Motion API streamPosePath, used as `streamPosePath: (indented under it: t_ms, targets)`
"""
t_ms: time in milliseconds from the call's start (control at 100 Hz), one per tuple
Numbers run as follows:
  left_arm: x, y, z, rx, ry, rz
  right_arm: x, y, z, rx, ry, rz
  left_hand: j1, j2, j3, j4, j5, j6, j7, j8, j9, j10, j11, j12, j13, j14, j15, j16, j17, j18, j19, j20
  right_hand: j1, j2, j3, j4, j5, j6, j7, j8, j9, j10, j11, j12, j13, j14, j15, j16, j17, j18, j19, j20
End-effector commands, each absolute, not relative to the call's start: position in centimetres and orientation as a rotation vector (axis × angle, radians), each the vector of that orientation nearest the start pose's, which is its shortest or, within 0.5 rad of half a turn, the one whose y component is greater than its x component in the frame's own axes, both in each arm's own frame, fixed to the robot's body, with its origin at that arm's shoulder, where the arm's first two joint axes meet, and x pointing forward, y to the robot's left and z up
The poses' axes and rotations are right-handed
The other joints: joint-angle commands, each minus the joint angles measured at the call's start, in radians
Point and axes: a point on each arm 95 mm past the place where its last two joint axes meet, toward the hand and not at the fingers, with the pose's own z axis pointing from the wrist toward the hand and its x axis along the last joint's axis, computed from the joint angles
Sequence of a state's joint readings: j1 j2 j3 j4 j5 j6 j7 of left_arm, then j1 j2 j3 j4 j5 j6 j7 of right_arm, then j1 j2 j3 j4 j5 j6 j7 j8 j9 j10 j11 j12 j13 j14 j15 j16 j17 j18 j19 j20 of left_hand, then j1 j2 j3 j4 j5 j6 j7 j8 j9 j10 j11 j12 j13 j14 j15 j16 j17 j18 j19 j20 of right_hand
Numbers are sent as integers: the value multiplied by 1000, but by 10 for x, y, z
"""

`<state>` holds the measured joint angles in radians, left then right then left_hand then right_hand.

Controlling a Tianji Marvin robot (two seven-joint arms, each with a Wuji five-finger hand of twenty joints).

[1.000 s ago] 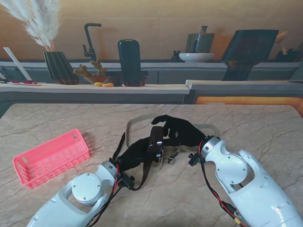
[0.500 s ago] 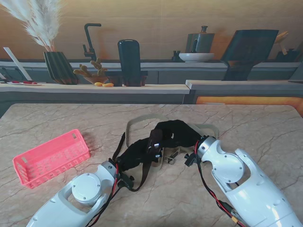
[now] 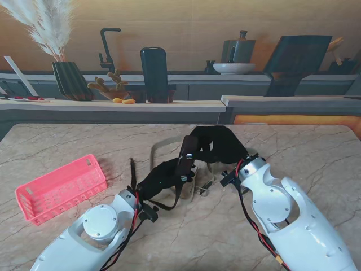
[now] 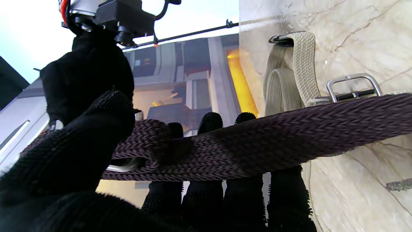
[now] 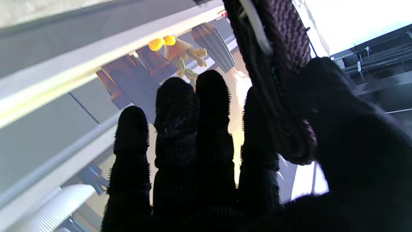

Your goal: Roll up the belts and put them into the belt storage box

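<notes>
Stand view: the dark belt [image 3: 184, 161] is held up off the table [image 3: 293, 147] between both hands, near the table's centre. The left hand [image 3: 163, 176] is closed on the belt's lower part, at about 7 o'clock from the right hand [image 3: 217, 144], which is closed on the belt's upper end. Compared with one second ago, the right hand is seen farther from the robot and turned more over the belt, where earlier it lay lower with fingers spread toward 9 o'clock; the left hand is raised slightly and the loose belt tail [image 3: 133, 169] at its 9 o'clock side now stands more upright.

A beige belt [image 3: 163, 145] lies in a loop on the table under and behind the hands, unchanged, with its metal buckle [image 3: 203, 189] just at 5 o'clock of the left hand. The pink box [image 3: 61, 188] sits well apart at 9 o'clock, in the same place as before, and no belt is seen in it.

In the left wrist view the dark belt [image 4: 257, 145] is pinched between thumb [image 4: 80, 141] and fingers [image 4: 210, 124], with the beige belt [image 4: 299, 74] and buckle [image 4: 352, 87] on the marble beyond. In the right wrist view the belt [image 5: 276, 64] is gripped between the thumb [image 5: 338, 106] and the nearest of the fingers [image 5: 257, 135]; the other fingers are extended.
</notes>
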<state>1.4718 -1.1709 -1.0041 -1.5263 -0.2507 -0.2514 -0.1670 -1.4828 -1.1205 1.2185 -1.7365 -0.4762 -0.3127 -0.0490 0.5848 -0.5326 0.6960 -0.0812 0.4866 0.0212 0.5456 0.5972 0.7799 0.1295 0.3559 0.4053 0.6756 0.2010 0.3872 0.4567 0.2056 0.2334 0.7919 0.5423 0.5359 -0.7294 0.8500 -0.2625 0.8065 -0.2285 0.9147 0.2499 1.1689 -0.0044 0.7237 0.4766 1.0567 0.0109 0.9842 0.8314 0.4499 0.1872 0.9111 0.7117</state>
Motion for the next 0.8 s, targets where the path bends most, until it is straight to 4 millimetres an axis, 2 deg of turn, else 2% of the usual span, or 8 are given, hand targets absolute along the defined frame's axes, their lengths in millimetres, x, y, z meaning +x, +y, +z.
streamPosePath:
  t_ms: [0,160,230,350,480,570,710,790]
  targets:
    - [384,-101,-333,-2277,1051,-2507,404,49,-201,1147,1189,2351,-3,-39,25,8,13,0,-2,-12,14,-16,-20,-12,-17,-42,-5,-17,2,-25,-9,-10,83,47,122,4,93,-145,152,15,39,-24,-2,12,24,-12,1,-7,-5,4,37,-6]
    - [381,-104,-331,-2265,1065,-2484,400,50,-180,1058,1179,2366,122,41,0,20,78,-11,34,-5,99,-35,5,-30,23,-41,35,-24,20,-12,34,-5,79,49,125,2,90,-146,153,15,38,-27,-1,12,23,-14,0,-9,-7,5,39,-10]
    - [380,-104,-331,-2245,1071,-2475,399,50,-173,1028,1185,2368,190,36,-49,-12,95,-30,71,19,130,-43,19,-37,26,-39,47,-29,15,-4,49,-11,78,51,126,1,89,-150,154,15,38,-29,-1,13,23,-17,-1,-10,-7,4,40,-11]
    - [380,-105,-331,-2229,1054,-2464,397,50,-162,997,1194,2373,256,30,-106,-30,123,-53,109,21,163,-48,31,-41,22,-24,56,-29,6,15,62,-14,77,52,127,0,87,-149,155,15,36,-29,0,14,23,-16,0,-11,-8,5,41,-14]
    - [381,-105,-331,-2248,1008,-2445,395,51,-151,957,1196,2380,340,66,-202,-15,140,-83,163,0,192,-51,27,10,7,-11,65,-16,-6,23,74,-14,76,53,126,0,85,-151,155,15,35,-29,1,15,21,-17,0,-11,-8,4,42,-17]
    - [382,-106,-331,-2247,971,-2435,393,52,-143,928,1198,2382,363,105,-231,-18,175,-92,186,-9,218,-50,22,29,-9,-7,68,-10,-9,17,81,-11,74,56,126,0,85,-155,156,16,34,-32,1,15,21,-20,1,-12,-8,3,43,-19]
    - [383,-106,-331,-2235,930,-2430,391,52,-133,900,1204,2383,415,202,-345,-6,224,-79,203,-52,197,-26,42,-40,-38,-7,69,4,-21,9,89,-14,73,58,125,-1,82,-156,155,16,33,-32,2,16,21,-22,1,-12,-9,2,42,-21]
    - [383,-106,-330,-2233,914,-2431,391,52,-130,891,1206,2383,432,243,-356,-5,234,-70,200,-60,207,-25,45,-46,-29,-11,77,8,-15,4,99,-10,73,60,123,-1,81,-156,155,17,32,-33,2,16,20,-23,0,-12,-10,1,42,-22]
